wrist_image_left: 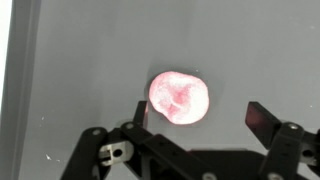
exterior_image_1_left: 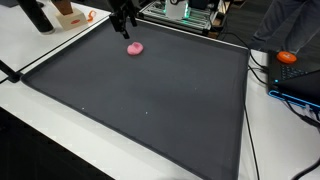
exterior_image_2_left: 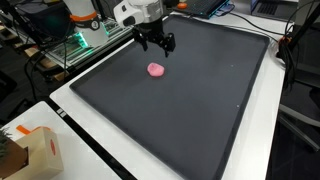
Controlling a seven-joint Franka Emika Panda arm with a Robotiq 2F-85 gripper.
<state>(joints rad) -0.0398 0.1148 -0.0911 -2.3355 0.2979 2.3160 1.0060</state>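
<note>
A small round pink object lies on the dark grey mat. In both exterior views my gripper hangs above the mat, close behind the pink object, with its fingers spread. From the wrist view the pink object sits below, glowing bright, nearer the left finger than the right finger. My gripper is open and nothing is held between its fingers.
The mat rests on a white table. An orange thing and cables lie beside the mat's edge. A cardboard box stands near a table corner. Electronics sit past the mat's far edge.
</note>
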